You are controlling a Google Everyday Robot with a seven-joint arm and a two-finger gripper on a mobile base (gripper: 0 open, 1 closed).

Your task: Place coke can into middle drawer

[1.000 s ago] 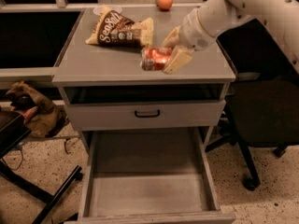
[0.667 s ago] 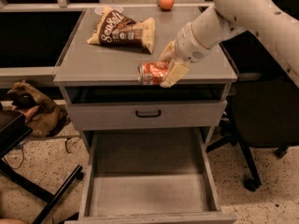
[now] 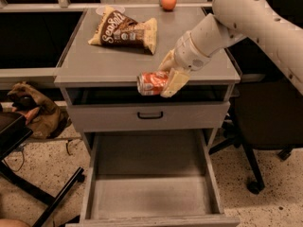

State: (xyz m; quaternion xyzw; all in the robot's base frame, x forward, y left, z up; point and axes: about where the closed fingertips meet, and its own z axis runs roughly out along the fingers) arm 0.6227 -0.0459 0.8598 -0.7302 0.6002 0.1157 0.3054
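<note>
An office, judging by the grey bench (image 3: 94, 65) with drawers and the castor chair (image 3: 265, 126) beside it; the gripper (image 3: 168, 77) clasps the coke can (image 3: 151, 82) at the bench's front edge.

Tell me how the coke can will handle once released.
Held sideways in the pincer at the edge of the cabinet top, the coke can would probably roll on the flat floor of the middle drawer. Its smooth, shiny skin may slip.

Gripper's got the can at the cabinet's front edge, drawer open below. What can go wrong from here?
1. The gripper holds the coke can sideways by one end, most of it sticking out; it may tilt or slip.
2. The can hangs at the cabinet top front edge; lowering may clip the closed drawer front or its handle.
3. Released this high, it could bounce or roll on the middle drawer floor.
</note>
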